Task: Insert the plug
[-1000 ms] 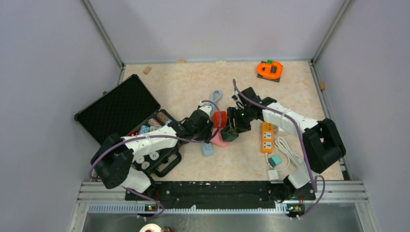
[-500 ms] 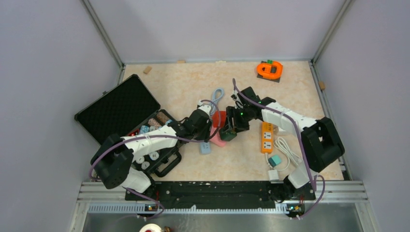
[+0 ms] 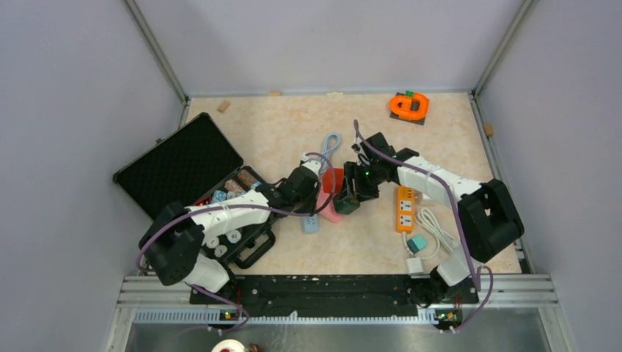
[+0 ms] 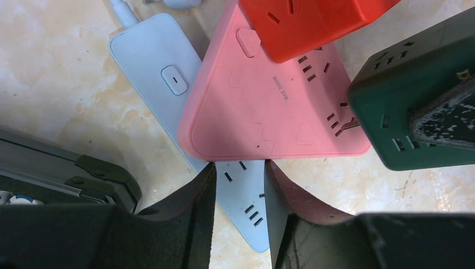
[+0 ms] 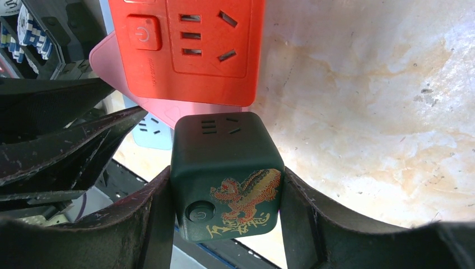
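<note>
The left end effector (image 4: 238,166) hovers at the near edge of a smooth pink triangular power strip (image 4: 263,106) printed "MAX 2500W". Its fingers stand narrowly apart, and they grip nothing. To the right, the right end effector (image 5: 224,188) clamps a matte dark-green cube plug (image 5: 224,162) bearing a red-gold beast emblem, at the pink strip's right edge. Farther off, a glossy red socket block (image 5: 190,50) overlaps the pink strip on the marbled counter (image 5: 364,101).

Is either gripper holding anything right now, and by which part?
Right gripper grips the dark green cube socket by two opposite side faces. Left gripper holds nothing, jaws narrowly apart.
</note>
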Controlling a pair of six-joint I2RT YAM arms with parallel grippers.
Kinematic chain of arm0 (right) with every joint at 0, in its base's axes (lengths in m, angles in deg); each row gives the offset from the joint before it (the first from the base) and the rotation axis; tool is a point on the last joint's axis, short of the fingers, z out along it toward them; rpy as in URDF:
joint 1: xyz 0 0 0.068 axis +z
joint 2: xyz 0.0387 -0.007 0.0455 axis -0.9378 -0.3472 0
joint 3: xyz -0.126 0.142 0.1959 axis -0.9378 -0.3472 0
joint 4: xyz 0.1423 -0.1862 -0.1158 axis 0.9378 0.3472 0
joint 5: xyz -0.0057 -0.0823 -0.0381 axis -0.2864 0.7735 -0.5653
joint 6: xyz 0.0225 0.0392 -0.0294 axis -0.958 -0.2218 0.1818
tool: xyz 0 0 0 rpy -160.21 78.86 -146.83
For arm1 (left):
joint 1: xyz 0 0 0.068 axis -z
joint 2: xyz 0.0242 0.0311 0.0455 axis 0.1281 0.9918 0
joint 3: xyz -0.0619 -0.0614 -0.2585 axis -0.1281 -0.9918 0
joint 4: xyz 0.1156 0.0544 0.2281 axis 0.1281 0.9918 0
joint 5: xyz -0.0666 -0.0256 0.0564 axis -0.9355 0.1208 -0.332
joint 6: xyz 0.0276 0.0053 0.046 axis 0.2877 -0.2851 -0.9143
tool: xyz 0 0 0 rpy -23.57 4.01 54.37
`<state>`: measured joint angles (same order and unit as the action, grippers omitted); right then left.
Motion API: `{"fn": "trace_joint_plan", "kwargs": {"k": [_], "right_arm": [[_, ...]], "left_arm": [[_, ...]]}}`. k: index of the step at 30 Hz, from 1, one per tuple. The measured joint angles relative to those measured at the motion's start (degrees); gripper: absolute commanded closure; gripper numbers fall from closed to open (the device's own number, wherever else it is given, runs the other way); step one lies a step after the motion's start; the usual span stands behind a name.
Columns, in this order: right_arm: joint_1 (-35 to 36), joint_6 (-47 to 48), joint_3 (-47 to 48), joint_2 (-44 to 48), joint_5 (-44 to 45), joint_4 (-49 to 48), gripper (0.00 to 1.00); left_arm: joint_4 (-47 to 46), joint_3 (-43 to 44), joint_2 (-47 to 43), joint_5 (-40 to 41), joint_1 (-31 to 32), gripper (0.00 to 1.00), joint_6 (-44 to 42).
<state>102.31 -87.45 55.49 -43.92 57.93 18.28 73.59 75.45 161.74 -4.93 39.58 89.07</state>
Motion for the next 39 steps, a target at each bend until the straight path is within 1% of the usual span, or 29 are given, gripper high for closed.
{"fn": "trace_joint_plan", "kwargs": {"k": [11, 21, 23, 27, 30, 31, 33, 36, 39], "right_arm": [[0.0, -2.1, -2.4, 1.8, 1.0, -1.8, 1.0], [0.0, -6.6, -5.9, 2.1, -1.4, -8.9, 1.0], [0.0, -7.3, -6.5, 2.3, -1.5, -9.8, 1.0], [0.0, -8.0, -7.2, 2.8, -1.2, -10.4, 1.0], [0.0, -8.0, -7.2, 3.0, -0.8, -10.3, 1.0], [0.0, -8.0, -7.2, 3.1, -0.6, -10.1, 1.0], [0.0, -8.0, -7.2, 3.3, 0.0, -9.7, 1.0], [0.0, -8.0, -7.2, 3.4, 1.7, -9.3, 1.0], [0.0, -8.3, -7.2, 3.4, 1.7, -9.6, 1.0]], "left_arm": [[0.6, 0.0, 1.0, 0.0, 0.0, 0.64, -0.1], [0.5, -0.2, 1.2, -0.5, 0.0, 0.64, 0.0], [0.3, -0.5, 1.2, -0.5, 0.0, 0.61, 0.0], [0.0, -1.6, 0.0, -0.5, 0.0, 0.49, 0.1], [0.8, -3.0, -3.1, 0.0, 0.0, 0.39, 0.5], [1.1, -3.5, -4.6, 0.3, 0.0, 0.38, 0.9], [1.6, -4.6, -7.1, 0.7, 0.0, 0.37, 1.7], [1.5, -6.9, -9.9, 0.6, 0.0, 0.4, 3.5], [1.1, -9.6, -10.6, -0.1, 0.0, 0.42, 5.3]]}}
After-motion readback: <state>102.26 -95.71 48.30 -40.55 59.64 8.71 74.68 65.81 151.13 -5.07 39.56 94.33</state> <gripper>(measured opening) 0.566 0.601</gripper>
